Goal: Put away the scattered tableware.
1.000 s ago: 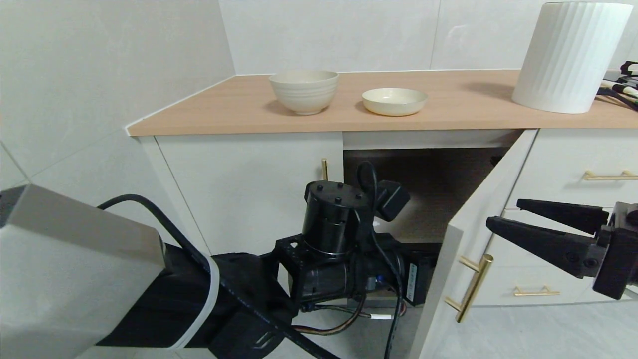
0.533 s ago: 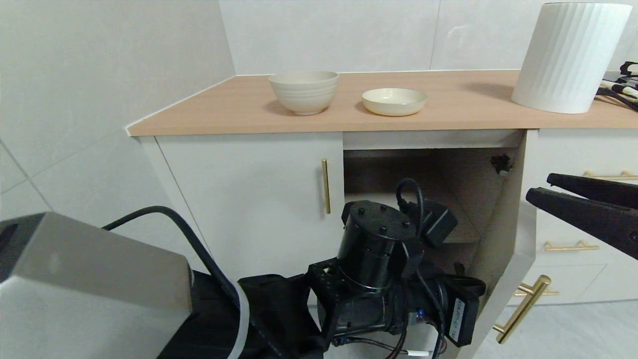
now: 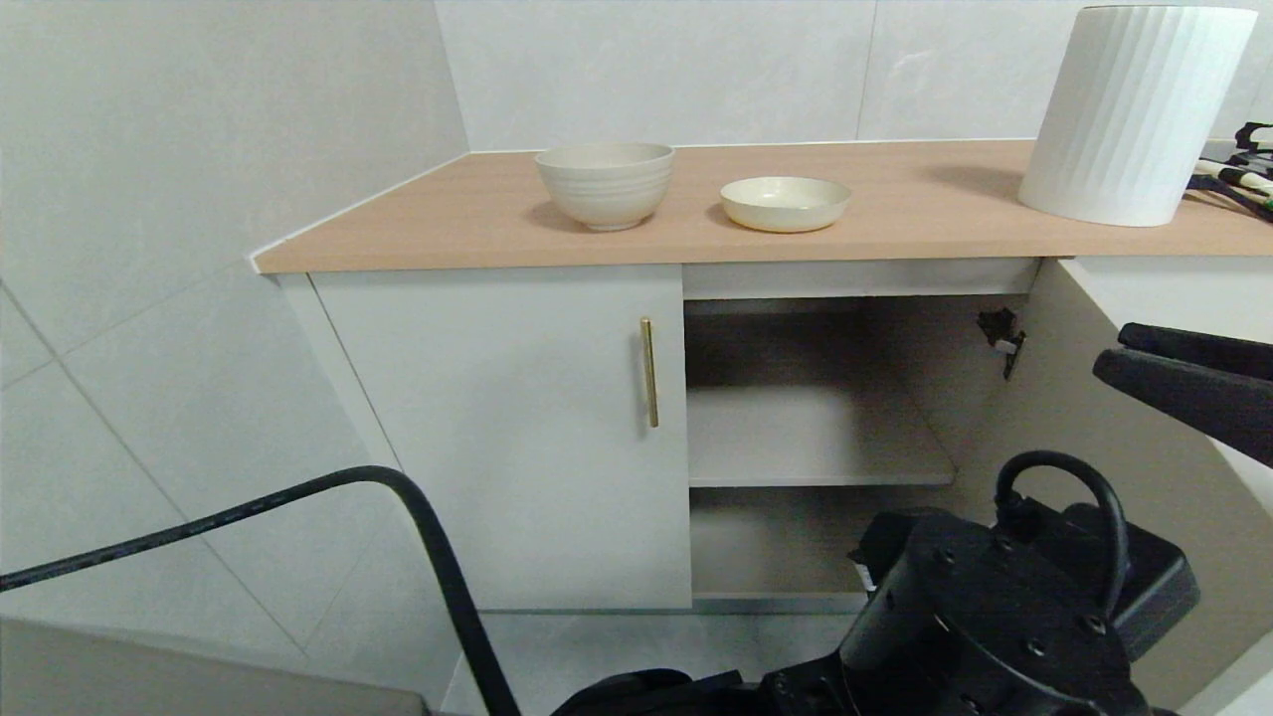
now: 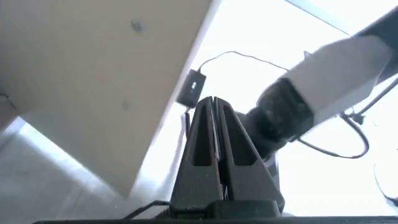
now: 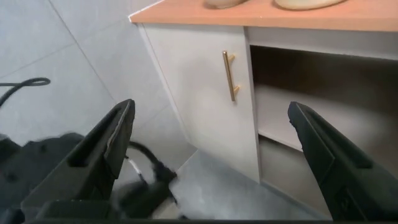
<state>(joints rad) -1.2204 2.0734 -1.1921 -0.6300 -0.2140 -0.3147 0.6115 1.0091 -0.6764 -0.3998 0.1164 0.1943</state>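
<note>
Ribbed bowl (image 3: 606, 185) and shallow dish (image 3: 786, 203) sit apart on wooden countertop (image 3: 448, 224), above open cabinet shelf (image 3: 811, 438). Left gripper (image 4: 213, 106) fingers pressed together, holding nothing. Right gripper (image 5: 211, 124) spread wide, holding nothing, facing closed cabinet door (image 5: 199, 93).

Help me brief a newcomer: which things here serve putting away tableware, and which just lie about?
Job: ribbed bowl; shallow dish; open cabinet shelf.
Lying about: tall fluted white container; dark-handled items at far right.

Pale tiled walls (image 3: 199, 149); wooden countertop (image 3: 945, 199) over white cabinet (image 3: 497, 418); grey tiled floor (image 3: 617, 646).
</note>
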